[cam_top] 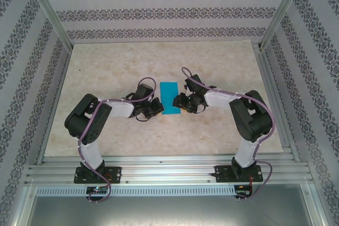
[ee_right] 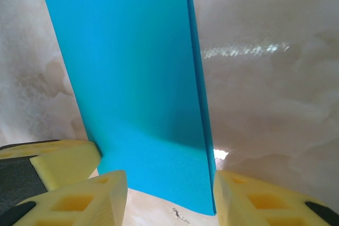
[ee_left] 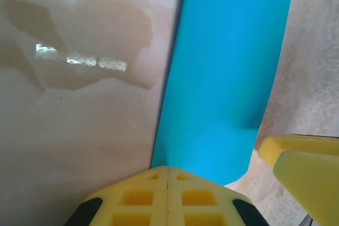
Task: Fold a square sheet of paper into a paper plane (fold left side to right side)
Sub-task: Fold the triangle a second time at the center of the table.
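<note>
Top view: the square sheet of paper (cam_top: 170, 98), bright cyan-blue, lies at the middle of the pale marbled table (cam_top: 106, 67) as a narrow upright rectangle, doubled over on itself. The two arms converge on its lower end, the left gripper (cam_top: 152, 108) at its lower left and the right gripper (cam_top: 183, 102) at its right edge.

Left wrist view: the sheet (ee_left: 228, 78) runs from the upper right of the frame down to the centre bottom. The left gripper (ee_left: 168, 197) has its yellow fingers pressed flat together, their tips meeting the sheet's near edge. Whether any paper is caught between them cannot be told. A yellow finger of the right gripper (ee_left: 304, 175) stands at the lower right, just beside the sheet.

Right wrist view: the sheet (ee_right: 132, 78) fills the upper centre, with two layers showing along its right edge. The right gripper (ee_right: 169, 205) has its jaws spread, one yellow finger at each lower corner of the sheet, astride its near end.
</note>
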Robot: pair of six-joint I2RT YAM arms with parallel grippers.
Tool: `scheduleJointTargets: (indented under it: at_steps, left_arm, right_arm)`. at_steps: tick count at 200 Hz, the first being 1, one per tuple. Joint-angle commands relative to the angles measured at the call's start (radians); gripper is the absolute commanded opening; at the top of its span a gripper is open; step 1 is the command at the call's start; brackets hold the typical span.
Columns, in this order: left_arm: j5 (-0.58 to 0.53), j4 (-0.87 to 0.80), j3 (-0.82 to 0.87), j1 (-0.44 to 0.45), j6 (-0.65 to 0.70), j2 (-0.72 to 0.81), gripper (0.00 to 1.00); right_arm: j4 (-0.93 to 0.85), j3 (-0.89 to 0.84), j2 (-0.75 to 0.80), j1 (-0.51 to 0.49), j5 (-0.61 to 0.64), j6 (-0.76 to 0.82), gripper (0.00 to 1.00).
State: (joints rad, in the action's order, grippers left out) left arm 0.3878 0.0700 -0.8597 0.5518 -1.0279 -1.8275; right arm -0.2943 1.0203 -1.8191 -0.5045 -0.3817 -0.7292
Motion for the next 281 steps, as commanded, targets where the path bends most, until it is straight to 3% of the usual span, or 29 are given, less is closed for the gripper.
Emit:
scheduleJointTargets:
  at_steps: [1, 111, 202, 281]
  left_arm:
    - [-0.005, 0.006, 0.026, 0.002, 0.015, -0.007, 0.06]
    - [0.0, 0.026, 0.035, 0.007, 0.006, -0.009, 0.06]
    - [0.005, 0.039, 0.037, 0.013, 0.002, -0.019, 0.06]
    - [0.002, 0.033, 0.034, 0.019, 0.005, -0.019, 0.06]
  right_arm:
    - [-0.016, 0.033, -0.024, -0.012, 0.023, 0.027, 0.47]
    - [-0.066, 0.07, -0.061, -0.031, 0.028, 0.037, 0.48]
    - [0.008, 0.082, -0.017, -0.043, -0.025, 0.013, 0.48]
    - [-0.102, 0.129, 0.012, -0.031, 0.005, 0.061, 0.48]
